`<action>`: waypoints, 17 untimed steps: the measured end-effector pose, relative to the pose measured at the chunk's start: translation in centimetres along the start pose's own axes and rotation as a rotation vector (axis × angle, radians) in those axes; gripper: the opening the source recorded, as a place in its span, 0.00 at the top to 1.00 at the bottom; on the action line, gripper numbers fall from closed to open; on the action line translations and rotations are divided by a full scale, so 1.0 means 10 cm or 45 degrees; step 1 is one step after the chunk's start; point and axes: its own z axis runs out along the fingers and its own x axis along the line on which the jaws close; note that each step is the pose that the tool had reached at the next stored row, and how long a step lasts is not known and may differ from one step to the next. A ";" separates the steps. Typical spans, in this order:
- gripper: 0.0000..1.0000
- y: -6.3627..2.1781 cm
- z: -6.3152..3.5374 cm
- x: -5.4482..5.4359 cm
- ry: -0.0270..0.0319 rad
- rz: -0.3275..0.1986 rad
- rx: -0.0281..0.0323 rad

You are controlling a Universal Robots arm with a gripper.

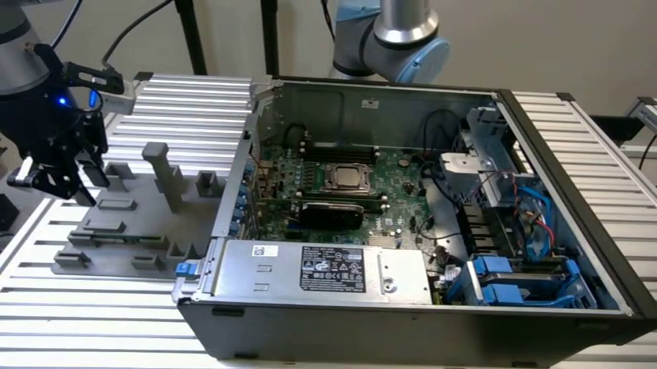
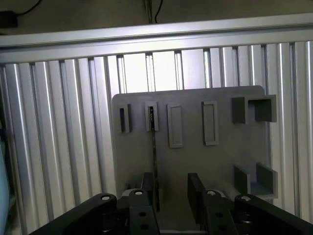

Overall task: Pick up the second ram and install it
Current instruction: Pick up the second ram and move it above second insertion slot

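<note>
Ram (image 2: 154, 147) is seen edge-on as a thin dark strip, stood upright in a grey fixture (image 2: 195, 161) slot on desk (image 2: 58, 147); end effector (image 2: 171, 191) is part open, nothing gripped.

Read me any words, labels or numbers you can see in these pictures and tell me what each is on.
Black label on the power supply: print too small to read.
White sticker on the same unit: too small to read.
Grey fixture plate: no text.
Nothing can be quoted.
</note>
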 end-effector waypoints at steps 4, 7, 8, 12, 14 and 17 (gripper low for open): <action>0.58 0.000 0.000 0.00 0.0000 0.000 0.0000; 0.58 0.000 0.003 0.00 0.0001 0.000 -0.0001; 0.58 0.000 0.010 0.00 -0.0002 -0.001 0.0002; 0.58 0.000 0.039 0.00 0.0000 -0.009 -0.0002; 0.58 -0.002 0.065 0.01 -0.0001 -0.016 -0.0002; 0.58 -0.003 0.119 0.03 0.0000 -0.028 -0.0004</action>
